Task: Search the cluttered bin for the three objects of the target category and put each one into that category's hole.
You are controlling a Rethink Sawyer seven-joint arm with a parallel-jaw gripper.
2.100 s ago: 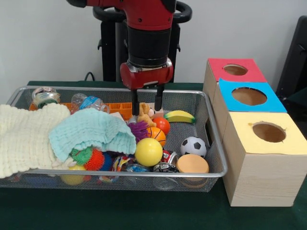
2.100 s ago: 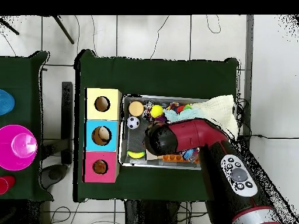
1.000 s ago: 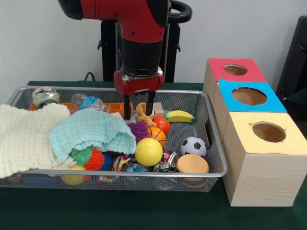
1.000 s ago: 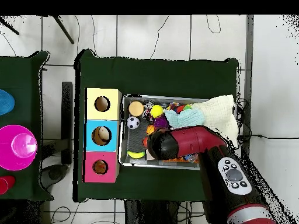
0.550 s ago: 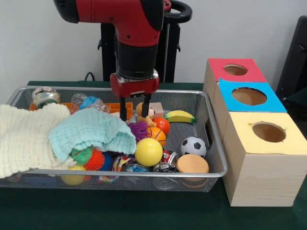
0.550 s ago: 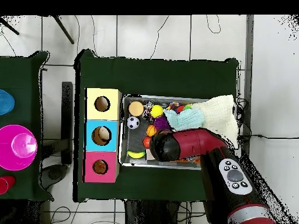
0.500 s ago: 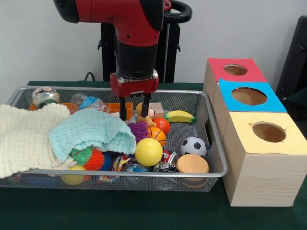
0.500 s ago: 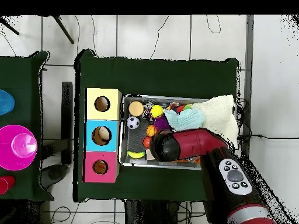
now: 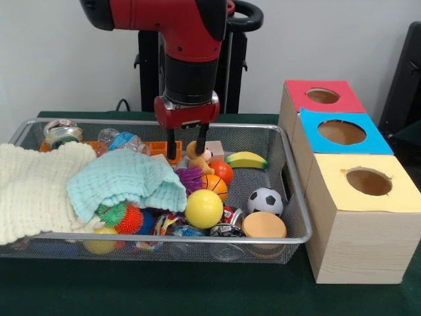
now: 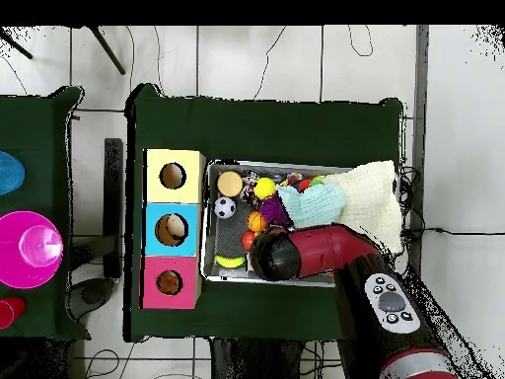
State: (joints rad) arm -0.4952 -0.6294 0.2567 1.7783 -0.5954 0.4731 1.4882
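My gripper hangs open over the back middle of the wire bin, just above the clutter. A small tan plush toy sits by its right finger; I see nothing held between the fingers. Below and in front lie a purple spiky ball, a red ball, an orange basketball, a yellow ball, a soccer ball and a toy banana. In the overhead view the arm hides the gripper.
Three wooden boxes stand beside the bin, with red, blue and yellow holed tops. A teal cloth and a cream cloth cover the bin's left half. An orange tray, bottle and jar lie behind.
Over two seconds the gripper slid left along the bin's back, away from the banana. In that time it also came down a little. It stays open and no object moved.
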